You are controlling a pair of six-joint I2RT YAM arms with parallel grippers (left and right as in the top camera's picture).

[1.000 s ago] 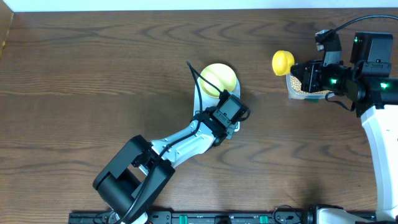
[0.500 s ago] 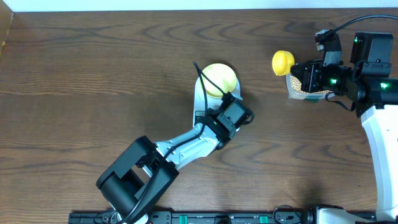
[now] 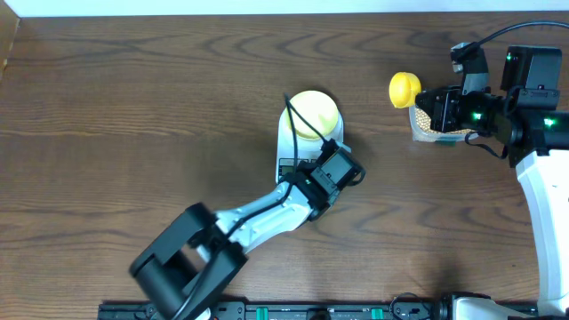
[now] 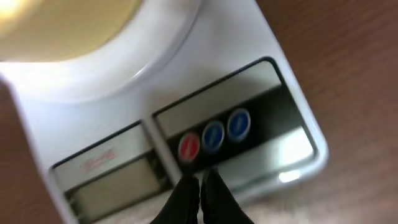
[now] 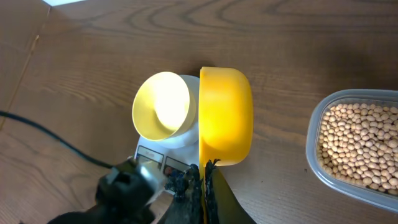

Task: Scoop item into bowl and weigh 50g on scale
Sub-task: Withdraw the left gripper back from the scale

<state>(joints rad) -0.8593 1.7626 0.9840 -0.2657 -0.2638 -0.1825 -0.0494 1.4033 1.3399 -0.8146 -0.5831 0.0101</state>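
The pale-yellow bowl (image 3: 316, 113) stands on the white scale (image 3: 286, 142) at mid table. No beans show inside it in the right wrist view (image 5: 163, 106). My left gripper (image 3: 309, 174) is shut and empty. Its tips (image 4: 200, 186) sit at the scale's (image 4: 236, 50) front edge, just below a red and two blue buttons (image 4: 213, 135), beside the grey display (image 4: 115, 180). My right gripper (image 5: 204, 180) is shut on the handle of the bright yellow scoop (image 5: 225, 115), held above the table at the right (image 3: 404, 89). The tan beans (image 5: 360, 146) lie in a tub.
The clear plastic tub (image 3: 425, 133) with the beans sits at the far right, mostly hidden under my right gripper in the overhead view. A black cable (image 5: 43, 137) crosses the wood left of the scale. The left arm (image 3: 258, 209) stretches from the front edge.
My left gripper has shifted slightly right and toward the front along the scale's button edge. The right arm and scoop have not moved.
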